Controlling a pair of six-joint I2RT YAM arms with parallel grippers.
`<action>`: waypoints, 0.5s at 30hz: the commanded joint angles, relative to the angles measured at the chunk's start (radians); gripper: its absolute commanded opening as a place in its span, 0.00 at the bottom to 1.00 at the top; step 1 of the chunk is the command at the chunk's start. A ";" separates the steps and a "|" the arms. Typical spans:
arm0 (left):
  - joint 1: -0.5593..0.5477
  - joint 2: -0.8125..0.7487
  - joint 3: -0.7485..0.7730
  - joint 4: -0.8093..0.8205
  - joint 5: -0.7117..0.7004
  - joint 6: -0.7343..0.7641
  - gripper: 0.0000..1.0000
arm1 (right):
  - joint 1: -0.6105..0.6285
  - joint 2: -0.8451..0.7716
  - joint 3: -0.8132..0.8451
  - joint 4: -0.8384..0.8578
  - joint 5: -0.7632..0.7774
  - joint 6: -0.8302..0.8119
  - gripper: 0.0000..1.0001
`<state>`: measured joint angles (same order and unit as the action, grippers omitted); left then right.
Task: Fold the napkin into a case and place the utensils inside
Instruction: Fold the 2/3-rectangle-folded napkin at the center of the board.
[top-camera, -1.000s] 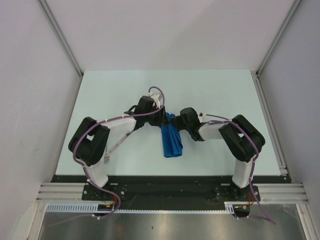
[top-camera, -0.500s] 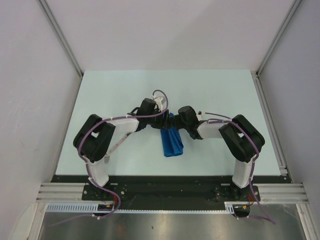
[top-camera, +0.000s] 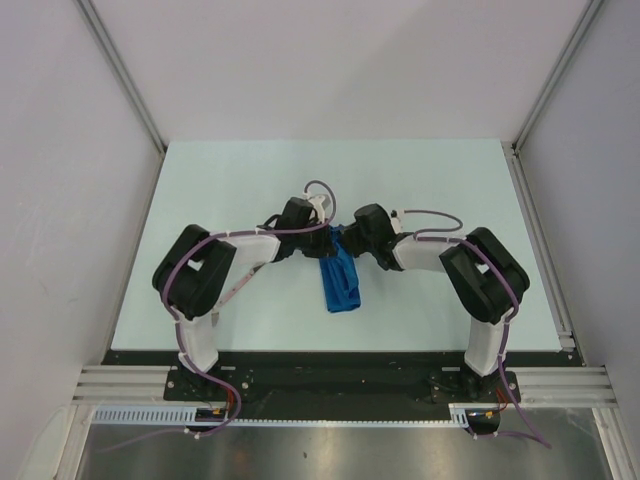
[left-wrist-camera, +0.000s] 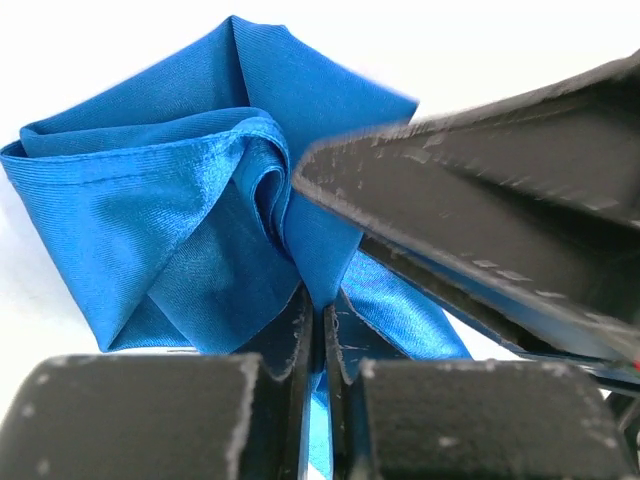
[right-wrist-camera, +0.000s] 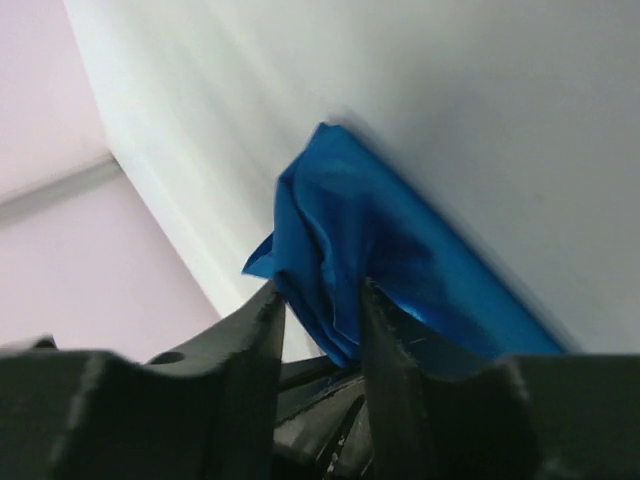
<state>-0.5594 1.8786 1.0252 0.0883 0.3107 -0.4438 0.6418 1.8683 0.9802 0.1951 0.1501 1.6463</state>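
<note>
The surface (top-camera: 230, 180) is a pale, faintly green sheet, bare over most of its width, with a metal rail (top-camera: 541, 250) along its right edge. Two things lie on it: a long, thin pinkish item at the left, and the napkin (top-camera: 341, 285), royal-blue and gathered into a narrow strip near the middle. Its near end rests flat, and its far end is rumpled into loose, glossy folds.

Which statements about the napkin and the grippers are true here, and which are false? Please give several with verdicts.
1. The napkin is blue. True.
2. The left gripper has its jaws pinched on the napkin. True.
3. The napkin lies spread out as a full square. False: it is folded into a narrow strip.
4. A fork lies on the napkin. False: no cutlery shows on it.
</note>
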 joint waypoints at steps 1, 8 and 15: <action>0.026 0.001 0.001 0.040 0.014 0.002 0.06 | -0.033 0.014 0.100 -0.083 -0.060 -0.294 0.47; 0.029 -0.009 -0.013 0.056 0.034 -0.001 0.05 | -0.103 0.014 0.143 -0.171 -0.186 -0.615 0.65; 0.030 0.001 -0.011 0.059 0.042 -0.010 0.05 | -0.131 0.023 0.163 -0.134 -0.268 -0.773 0.59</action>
<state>-0.5381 1.8786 1.0210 0.1074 0.3332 -0.4450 0.5182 1.8740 1.0954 0.0517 -0.0410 1.0237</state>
